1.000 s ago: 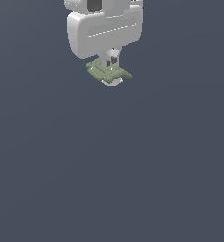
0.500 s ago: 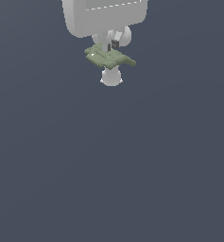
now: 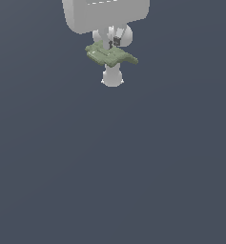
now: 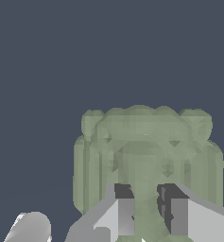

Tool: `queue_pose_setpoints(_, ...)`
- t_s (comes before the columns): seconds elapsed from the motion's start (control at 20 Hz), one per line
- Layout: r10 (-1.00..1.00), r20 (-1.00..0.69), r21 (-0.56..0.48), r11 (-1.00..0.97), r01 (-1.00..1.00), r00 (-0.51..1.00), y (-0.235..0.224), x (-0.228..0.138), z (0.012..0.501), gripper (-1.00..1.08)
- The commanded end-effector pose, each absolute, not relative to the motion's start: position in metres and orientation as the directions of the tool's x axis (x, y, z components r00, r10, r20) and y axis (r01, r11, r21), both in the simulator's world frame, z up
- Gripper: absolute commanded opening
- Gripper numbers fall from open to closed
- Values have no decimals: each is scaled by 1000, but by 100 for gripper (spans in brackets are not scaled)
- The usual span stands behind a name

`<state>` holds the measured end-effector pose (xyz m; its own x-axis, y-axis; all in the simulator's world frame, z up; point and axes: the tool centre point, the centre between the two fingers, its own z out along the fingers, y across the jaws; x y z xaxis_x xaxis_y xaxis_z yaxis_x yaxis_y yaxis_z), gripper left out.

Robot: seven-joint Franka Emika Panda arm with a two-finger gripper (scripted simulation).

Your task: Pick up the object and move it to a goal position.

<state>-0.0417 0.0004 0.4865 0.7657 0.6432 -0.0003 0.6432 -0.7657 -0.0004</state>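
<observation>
- Exterior view: the gripper (image 3: 112,45) hangs at the top centre of the frame, its broad white body cut off by the upper edge, with the object (image 3: 109,55) pinched between the fingers just below that body.
- The object is a flat, pale olive-green piece with a bumpy surface, lying roughly level, one end reaching toward the exterior view's right — narrower than the white body above it.
- A small white rounded shape (image 3: 112,77) sits just below the object in the picture; what it is cannot be told from here.
- What has just changed: a second ago the object sat right on that white shape, half a second ago more of that shape had come into view below the object, and now slightly more of it shows and more of the gripper body has left the top of the frame — so the object reads as lifted clear and rising.
- For the task, the pick looks done; carrying to the goal is what remains, and no goal marker is visible in either view.
- Wrist view: the object (image 4: 146,156) fills the lower centre-right of the frame, ridged and lumpy, with two pale fingers (image 4: 125,215) closed narrowly on its near edge.
- A pale grey rounded shape (image 4: 30,227) shows at the lower left corner, unidentified.
</observation>
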Motion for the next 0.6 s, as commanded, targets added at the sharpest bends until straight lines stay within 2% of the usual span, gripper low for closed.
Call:
queue_pose_setpoints(0.0,643,0,0,-766,643,766,1,-41,491,-100)
queue_pose_setpoints(0.55,643,0,0,-766,643,766,3,-38,510,-100)
